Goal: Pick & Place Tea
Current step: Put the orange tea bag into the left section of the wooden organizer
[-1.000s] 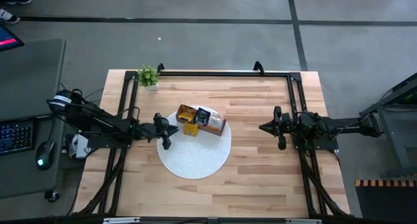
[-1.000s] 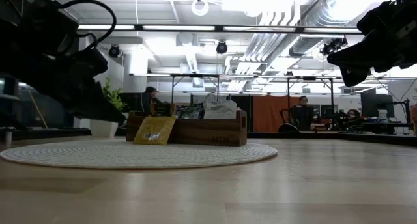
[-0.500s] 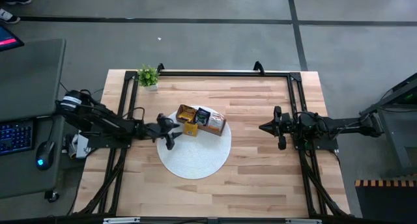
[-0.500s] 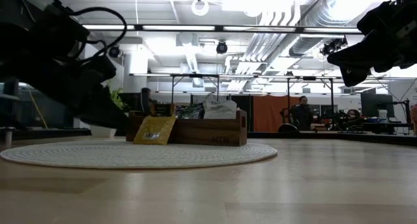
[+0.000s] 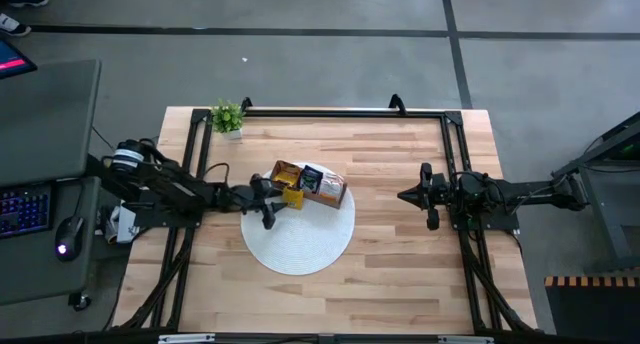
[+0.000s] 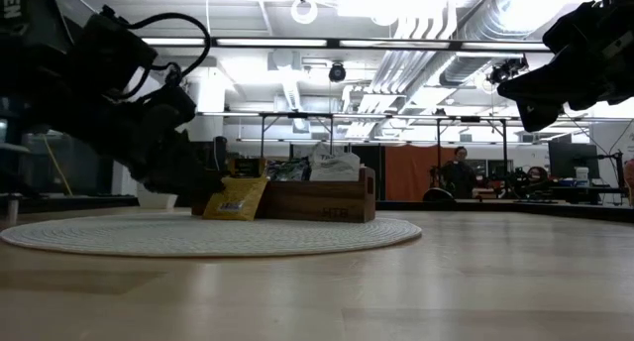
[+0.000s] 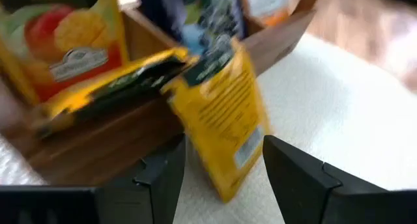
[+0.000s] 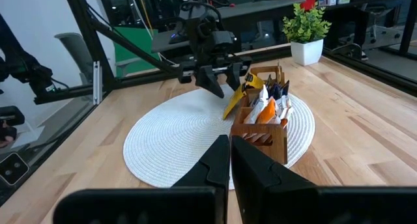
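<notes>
left arm (image 5: 165,189): dark, jointed links; black cables loop over them; pale ring at the joint toward nine o'clock
left gripper (image 7: 225,175): two matte black, angular fingers with flat, chamfered inner faces
right arm (image 5: 520,196): dark, slim links ending in a boxy black wrist
right gripper (image 8: 230,160): two black, wedge-shaped fingers with smooth sides
marking: white letters on the black housing in the low view

an open workshop-like lab: exposed ceiling ducts (image 6: 416,29), concrete floor (image 5: 300,64), distant workbenches (image 6: 466,158).
</notes>
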Robot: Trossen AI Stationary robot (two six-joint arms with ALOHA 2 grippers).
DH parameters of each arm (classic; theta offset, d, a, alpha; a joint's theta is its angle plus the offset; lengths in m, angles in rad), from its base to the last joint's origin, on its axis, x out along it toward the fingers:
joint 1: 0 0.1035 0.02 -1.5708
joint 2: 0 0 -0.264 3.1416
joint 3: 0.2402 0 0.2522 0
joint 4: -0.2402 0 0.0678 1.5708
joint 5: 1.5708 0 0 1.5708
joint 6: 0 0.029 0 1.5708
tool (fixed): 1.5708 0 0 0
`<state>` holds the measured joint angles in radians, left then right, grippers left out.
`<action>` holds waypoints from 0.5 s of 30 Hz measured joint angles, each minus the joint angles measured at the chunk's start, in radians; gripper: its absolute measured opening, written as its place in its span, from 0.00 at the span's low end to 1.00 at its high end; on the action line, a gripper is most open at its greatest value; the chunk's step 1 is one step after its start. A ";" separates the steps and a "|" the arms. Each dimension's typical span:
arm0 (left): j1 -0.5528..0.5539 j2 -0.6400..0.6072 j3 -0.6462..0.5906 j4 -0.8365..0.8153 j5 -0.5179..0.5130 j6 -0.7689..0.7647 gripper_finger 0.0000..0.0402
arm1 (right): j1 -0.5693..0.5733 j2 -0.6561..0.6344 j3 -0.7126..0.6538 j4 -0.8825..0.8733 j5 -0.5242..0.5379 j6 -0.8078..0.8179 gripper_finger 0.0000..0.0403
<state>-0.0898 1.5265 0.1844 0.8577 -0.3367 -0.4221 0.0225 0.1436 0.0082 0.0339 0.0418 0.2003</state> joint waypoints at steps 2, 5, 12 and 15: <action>0.000 0.013 0.001 0.030 0.012 -0.001 0.51 | 0.000 0.000 0.000 0.000 0.000 0.000 0.03; 0.000 0.051 0.010 0.030 0.013 -0.005 0.51 | 0.000 0.000 0.000 0.000 0.000 0.000 0.03; 0.000 0.062 0.035 0.030 0.009 -0.012 0.47 | 0.000 0.000 0.000 0.000 0.000 0.000 0.03; 0.000 0.062 0.042 0.030 -0.016 -0.007 0.37 | 0.000 0.000 0.000 0.000 0.000 0.000 0.03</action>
<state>-0.0898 1.5883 0.2262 0.8875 -0.3522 -0.4296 0.0226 0.1436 0.0080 0.0341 0.0420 0.2003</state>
